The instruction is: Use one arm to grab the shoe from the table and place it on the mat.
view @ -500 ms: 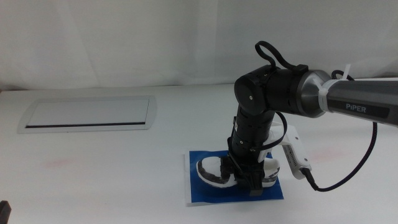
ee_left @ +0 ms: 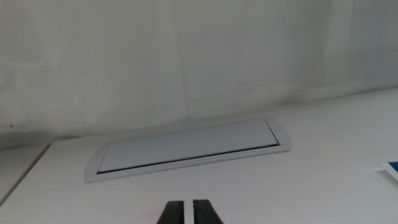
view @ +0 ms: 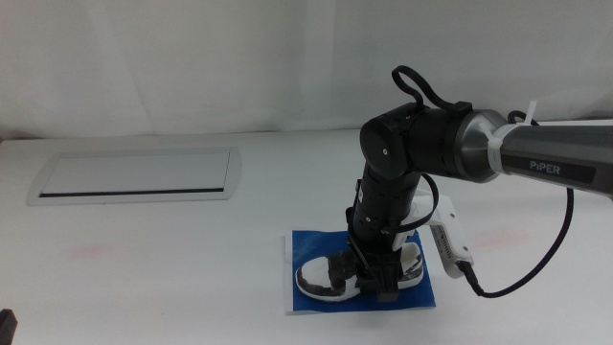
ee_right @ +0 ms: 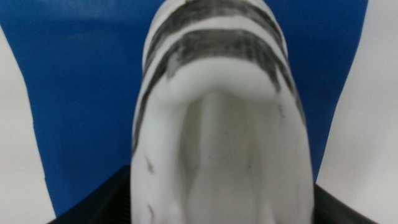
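White table (view: 144,278) w/ silver-framed inset panel (view: 134,175); blue mat (view: 311,295) lies flat on it, near front.

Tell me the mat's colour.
Deep blue mat, clearest in the middle view, under the shoe.

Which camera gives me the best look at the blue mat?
The middle view: the whole mat lies on the table, under the shoe. The right wrist view shows only blue patches behind the shoe; the left wrist view catches one corner at the edge.
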You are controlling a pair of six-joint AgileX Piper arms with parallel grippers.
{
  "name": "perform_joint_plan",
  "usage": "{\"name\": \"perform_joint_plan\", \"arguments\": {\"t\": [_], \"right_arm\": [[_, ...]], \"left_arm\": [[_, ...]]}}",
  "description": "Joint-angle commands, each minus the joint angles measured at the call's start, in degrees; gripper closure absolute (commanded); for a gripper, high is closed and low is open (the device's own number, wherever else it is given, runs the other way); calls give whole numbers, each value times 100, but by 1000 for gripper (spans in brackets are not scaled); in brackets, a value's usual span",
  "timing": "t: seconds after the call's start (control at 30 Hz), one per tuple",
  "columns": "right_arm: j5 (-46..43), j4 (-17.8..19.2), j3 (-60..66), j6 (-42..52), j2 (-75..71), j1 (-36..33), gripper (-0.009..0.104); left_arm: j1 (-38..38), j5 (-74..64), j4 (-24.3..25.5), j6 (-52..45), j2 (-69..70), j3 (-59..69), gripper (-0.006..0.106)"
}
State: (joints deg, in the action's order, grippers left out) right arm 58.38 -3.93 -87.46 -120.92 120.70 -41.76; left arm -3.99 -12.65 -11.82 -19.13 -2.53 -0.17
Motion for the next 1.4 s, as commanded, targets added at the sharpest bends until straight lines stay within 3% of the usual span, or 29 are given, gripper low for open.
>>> {"name": "perform_joint_plan", "arguments": {"t": [0.0,0.67,0.9,0.93,1.07,1.1,1.17,1.23,1.37], "right_arm": [[-37,-34,17,-33,-9,8,33],[918,11,6,-33,-1210,8,33],[1077,357,6,262,-1657,8,33],[1066,691,6,602,-1729,8,33],[1066,1461,6,1917,-1838,8,33],[1044,1857,6,2677,-1894,18,33],[923,2248,6,3642,-1976,74,33],[713,2470,6,4671,-2062,155,33],[166,2523,6,7045,-2205,314,33]], "left_arm": [[-3,19,-69,25,13,224,104],[-3,10,-69,25,13,224,104],[-3,10,-69,25,13,224,104],[-3,10,-69,25,13,224,104],[-3,10,-69,25,13,224,104],[-3,10,-69,25,13,224,104],[-3,10,-69,25,13,224,104],[-3,10,-69,25,13,224,104],[-3,10,-69,25,13,224,104]]}}
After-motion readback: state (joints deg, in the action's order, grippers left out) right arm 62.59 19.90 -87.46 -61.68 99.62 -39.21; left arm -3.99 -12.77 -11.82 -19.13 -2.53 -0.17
